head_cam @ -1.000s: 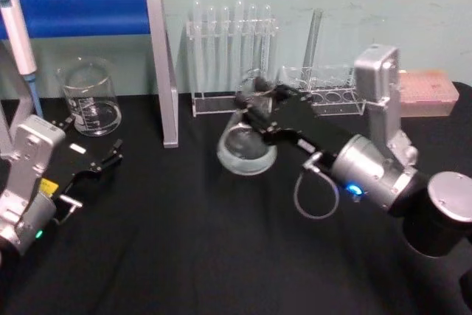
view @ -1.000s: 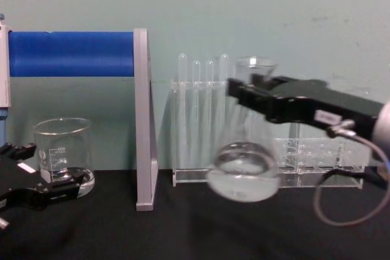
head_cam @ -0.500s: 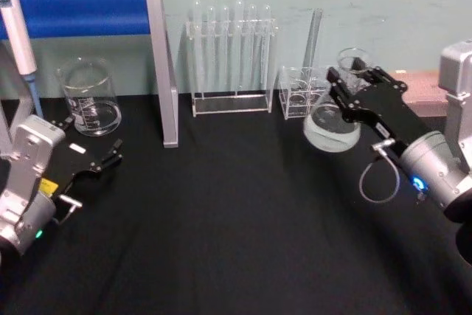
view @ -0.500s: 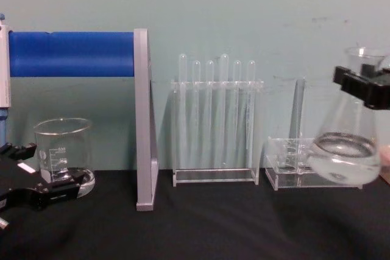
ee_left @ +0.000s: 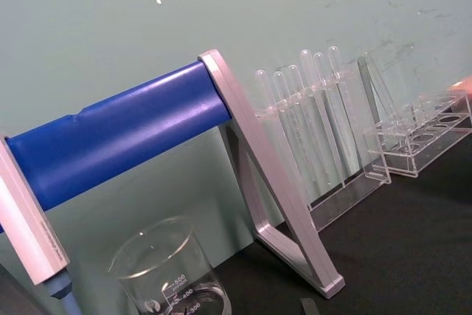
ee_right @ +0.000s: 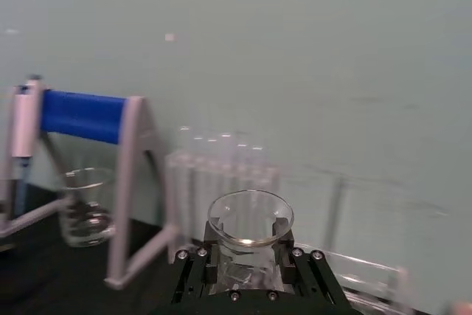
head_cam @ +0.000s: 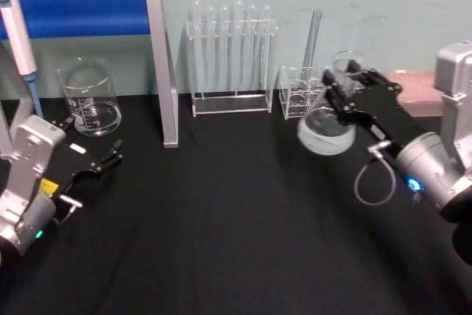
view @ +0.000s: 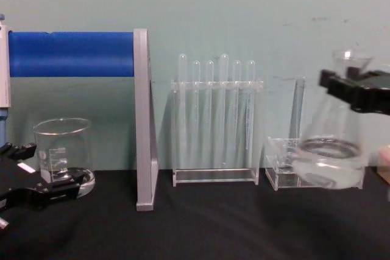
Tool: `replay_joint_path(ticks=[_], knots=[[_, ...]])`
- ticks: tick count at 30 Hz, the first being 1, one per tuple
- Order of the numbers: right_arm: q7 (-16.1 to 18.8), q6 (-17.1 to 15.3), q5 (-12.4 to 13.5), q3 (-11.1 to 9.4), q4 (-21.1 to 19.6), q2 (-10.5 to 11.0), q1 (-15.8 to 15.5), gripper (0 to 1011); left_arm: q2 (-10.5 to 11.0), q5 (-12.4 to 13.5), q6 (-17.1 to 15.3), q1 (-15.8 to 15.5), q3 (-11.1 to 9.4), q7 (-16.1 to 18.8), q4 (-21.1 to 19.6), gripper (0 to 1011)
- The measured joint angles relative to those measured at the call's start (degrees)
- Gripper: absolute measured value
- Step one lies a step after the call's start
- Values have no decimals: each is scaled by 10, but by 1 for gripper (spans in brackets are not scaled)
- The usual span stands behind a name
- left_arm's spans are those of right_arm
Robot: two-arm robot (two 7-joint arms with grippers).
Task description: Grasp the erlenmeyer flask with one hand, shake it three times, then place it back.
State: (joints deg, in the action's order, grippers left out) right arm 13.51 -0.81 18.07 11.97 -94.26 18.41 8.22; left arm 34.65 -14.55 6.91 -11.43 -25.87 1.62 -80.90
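Clear glass conical erlenmeyer flask (head_cam: 323,130): neck clamped in right hand (head_cam: 346,83), raised off black tabletop (head_cam: 221,219), in front of small clear plastic rack (head_cam: 296,94). Left hand (head_cam: 93,142): fingers spread, empty, near left edge.

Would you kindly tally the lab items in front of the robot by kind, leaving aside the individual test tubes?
erlenmeyer flask: 1, held off the table by the right gripper
beaker: 1
clear racks: 2, this tall one and a low one
blue-barred stand: 1
pipette: 1
pinkish box: 1
Total: 7
The left gripper sits open near the beaker.
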Motion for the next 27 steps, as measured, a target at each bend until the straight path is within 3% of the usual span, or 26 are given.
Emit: replay_joint_path(ticks=[14, 20, 27], knots=[[115, -2, 30, 85, 44, -7, 57, 449, 0, 0, 0, 0, 0, 0, 0, 1001], [134, -1, 41, 105, 54, -4, 70, 449, 0, 0, 0, 0, 0, 0, 0, 1001], [138, 1, 50, 115, 57, 3, 77, 449, 0, 0, 0, 0, 0, 0, 0, 1001]])
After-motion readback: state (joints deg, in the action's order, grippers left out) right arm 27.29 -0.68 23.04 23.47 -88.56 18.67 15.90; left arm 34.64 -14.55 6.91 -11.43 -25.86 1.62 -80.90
